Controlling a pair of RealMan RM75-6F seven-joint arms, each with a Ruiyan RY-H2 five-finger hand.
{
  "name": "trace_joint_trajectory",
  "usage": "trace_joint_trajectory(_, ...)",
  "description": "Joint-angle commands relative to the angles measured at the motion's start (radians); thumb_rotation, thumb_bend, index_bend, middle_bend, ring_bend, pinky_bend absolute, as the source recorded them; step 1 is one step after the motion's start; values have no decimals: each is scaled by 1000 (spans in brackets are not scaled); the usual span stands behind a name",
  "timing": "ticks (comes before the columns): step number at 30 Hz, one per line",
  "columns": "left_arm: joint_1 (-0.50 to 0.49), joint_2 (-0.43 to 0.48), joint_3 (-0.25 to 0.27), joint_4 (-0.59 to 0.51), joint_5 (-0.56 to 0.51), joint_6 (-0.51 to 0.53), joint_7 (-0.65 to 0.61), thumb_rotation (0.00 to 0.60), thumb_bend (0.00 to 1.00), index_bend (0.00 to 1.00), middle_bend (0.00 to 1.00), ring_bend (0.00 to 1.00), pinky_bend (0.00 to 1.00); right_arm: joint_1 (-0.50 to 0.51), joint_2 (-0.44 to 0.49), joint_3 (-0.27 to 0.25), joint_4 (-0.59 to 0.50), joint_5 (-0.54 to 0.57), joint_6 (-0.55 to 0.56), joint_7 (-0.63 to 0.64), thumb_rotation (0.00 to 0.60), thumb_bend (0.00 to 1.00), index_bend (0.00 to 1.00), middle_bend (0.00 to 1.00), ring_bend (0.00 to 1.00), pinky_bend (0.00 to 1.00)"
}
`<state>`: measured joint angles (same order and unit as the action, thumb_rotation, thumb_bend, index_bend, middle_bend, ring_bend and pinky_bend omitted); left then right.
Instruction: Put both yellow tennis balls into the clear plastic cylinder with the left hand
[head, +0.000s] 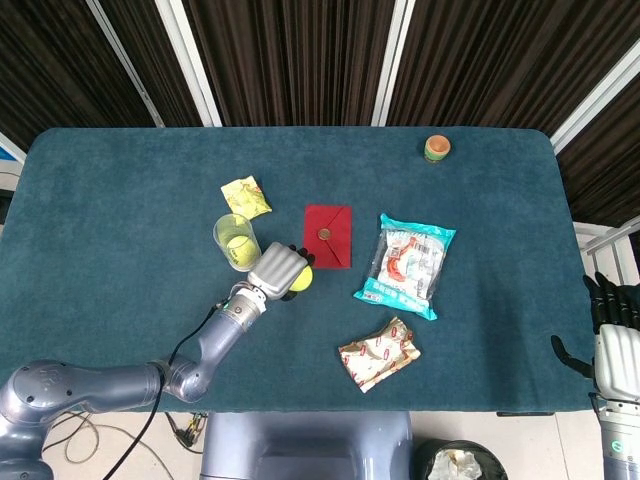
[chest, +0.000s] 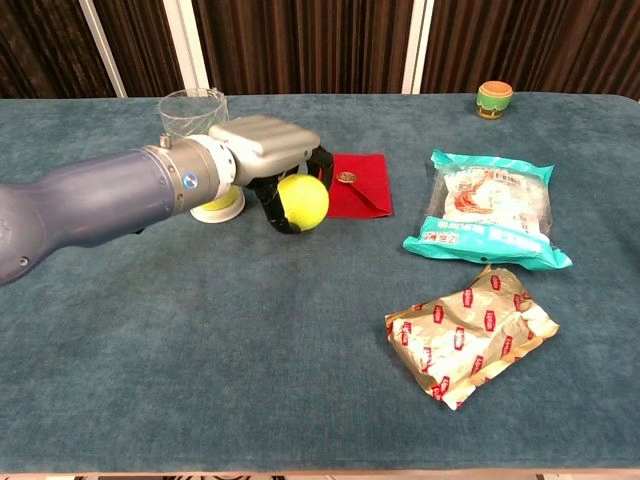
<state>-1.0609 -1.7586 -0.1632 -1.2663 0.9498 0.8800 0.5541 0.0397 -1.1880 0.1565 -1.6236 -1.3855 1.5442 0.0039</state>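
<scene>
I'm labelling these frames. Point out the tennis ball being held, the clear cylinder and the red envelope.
tennis ball (chest: 304, 201), chest view, its exposed front
clear plastic cylinder (head: 234, 239), head view, its open top
red envelope (head: 328, 237), head view, middle of its flap

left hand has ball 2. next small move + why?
Probably lift and carry toward the robot's left, over the clear plastic cylinder. The left hand grips a yellow tennis ball beside it, below rim height; the other ball is already inside.
</scene>
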Motion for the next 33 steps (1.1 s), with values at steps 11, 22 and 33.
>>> trace_joint_trajectory(11,37,185,-101,-252,74,134,-31,600,336,459,468,415,654,-3,-6,0,-12,-1,10,-23,600,335,0,0,50,87)
trace_joint_trajectory(22,100,387,-123,-437,87,199,-7,600,331,455,476,415,645,-1,-13,-3,-14,0,6,-40,600,335,0,0,49,87)
trace_joint_trajectory(33,169,490,-77,-432,100,187,-67,600,320,448,472,415,634,1,-24,-2,-12,6,4,-59,600,335,0,0,50,87)
